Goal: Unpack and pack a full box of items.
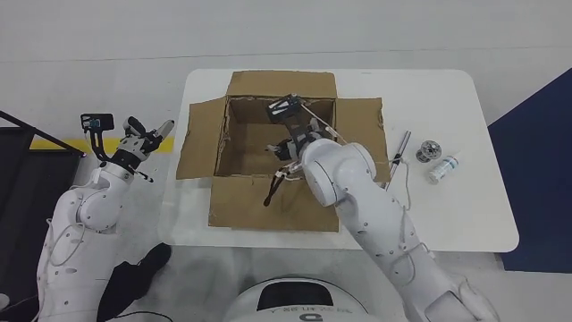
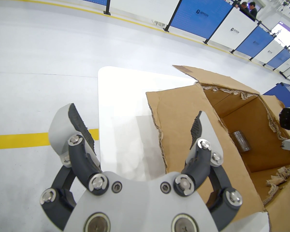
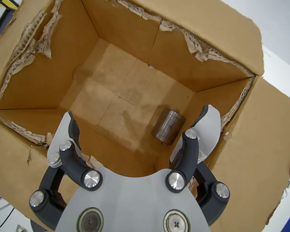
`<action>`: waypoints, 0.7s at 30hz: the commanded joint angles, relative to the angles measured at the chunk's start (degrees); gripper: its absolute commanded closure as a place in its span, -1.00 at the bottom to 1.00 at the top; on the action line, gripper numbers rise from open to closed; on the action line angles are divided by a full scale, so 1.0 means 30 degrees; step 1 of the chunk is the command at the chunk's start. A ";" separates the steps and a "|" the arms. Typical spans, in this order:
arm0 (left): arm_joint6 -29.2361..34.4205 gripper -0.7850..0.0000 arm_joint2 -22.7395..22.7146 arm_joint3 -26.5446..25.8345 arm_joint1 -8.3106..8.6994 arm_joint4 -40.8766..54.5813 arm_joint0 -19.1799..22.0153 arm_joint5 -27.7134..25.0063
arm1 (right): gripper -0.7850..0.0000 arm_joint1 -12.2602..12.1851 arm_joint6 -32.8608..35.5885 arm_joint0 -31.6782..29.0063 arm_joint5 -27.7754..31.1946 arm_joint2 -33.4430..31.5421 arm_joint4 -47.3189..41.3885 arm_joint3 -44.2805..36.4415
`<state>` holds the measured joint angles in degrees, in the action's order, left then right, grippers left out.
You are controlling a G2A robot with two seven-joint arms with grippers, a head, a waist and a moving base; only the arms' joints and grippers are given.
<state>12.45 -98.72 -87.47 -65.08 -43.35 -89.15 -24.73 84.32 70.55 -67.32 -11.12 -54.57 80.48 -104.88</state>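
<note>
Right wrist view: your right claw (image 3: pixel 139 111) gapes empty; unpacking looks nearly done, with one cylinder (image 3: pixel 168 126) left in the box (image 3: pixel 125 32) beneath it.

1. Box (image 3: pixel 125 37): brown corrugated cardboard, matt; the rim edges are torn, rough and frayed, with the fluting exposed.
2. Cylinder (image 3: pixel 168 126): metal, smooth, with a brushed sheen and bright highlights.
3. Desk (image 2: pixel 118 112): white top, smooth, faintly glossy.
4. Left hand (image 2: pixel 135 112): matt silver metal plates, black plastic-looking links, shiny metal pins; pads (image 2: pixel 81 126) black and rough-textured.
5. Right hand (image 3: pixel 138 111): same finish as the left hand.
6. Rod (image 1: pixel 399 148): bare metal, shiny.
</note>
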 commanded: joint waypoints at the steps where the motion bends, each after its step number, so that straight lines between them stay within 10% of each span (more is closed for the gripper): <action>1: 0.0000 -1.00 0.0000 0.0000 0.0000 0.0000 0.0000 0.0000 | -1.00 0.0005 0.0441 0.0052 0.0152 -0.0395 -0.0778 0.0173; 21: 0.0000 -1.00 0.0000 0.0000 0.0000 0.0000 0.0000 0.0000 | -1.00 0.0684 0.3020 0.2731 -0.2552 0.0106 -0.1524 0.5405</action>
<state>12.45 -98.72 -87.47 -65.08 -43.35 -89.15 -24.73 86.31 79.86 -59.03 -18.87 -54.30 76.30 -89.10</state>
